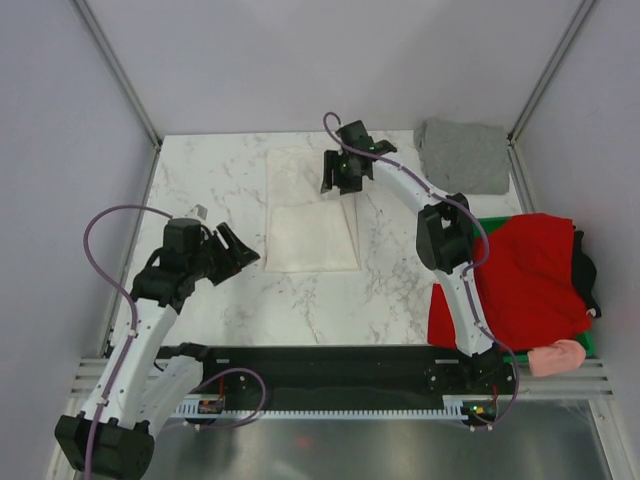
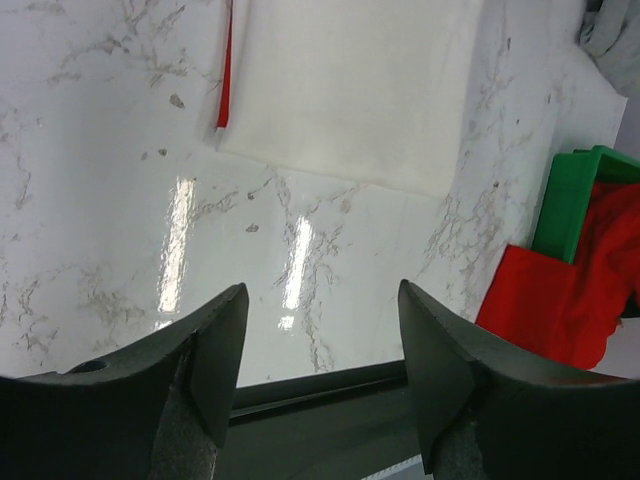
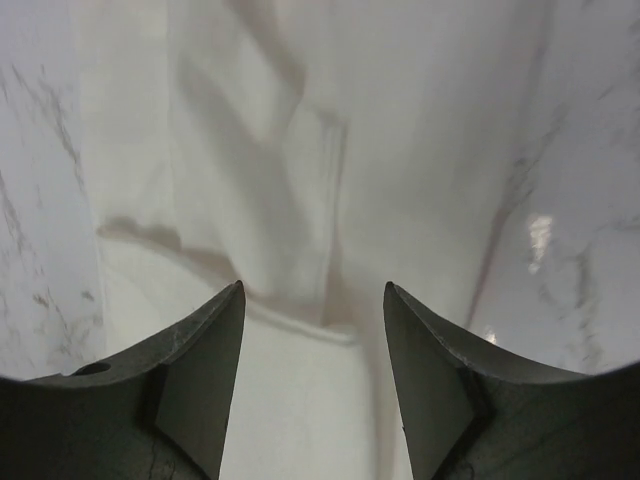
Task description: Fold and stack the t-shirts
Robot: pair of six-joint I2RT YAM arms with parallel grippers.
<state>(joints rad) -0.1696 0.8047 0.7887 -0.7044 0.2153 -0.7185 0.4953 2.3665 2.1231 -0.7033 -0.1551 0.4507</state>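
The white t-shirt lies folded into a narrow strip at the table's middle, its near half doubled over. In the left wrist view a thin red edge shows along its side. My right gripper is open and empty just above the shirt's far right part. My left gripper is open and empty over bare table, left of the shirt. A grey folded square lies at the back right. A red shirt, a black one and a pink one are heaped at the right.
A green crate stands at the right edge under the red shirt and also shows in the left wrist view. A black rail runs along the near edge. Grey walls enclose the marble table.
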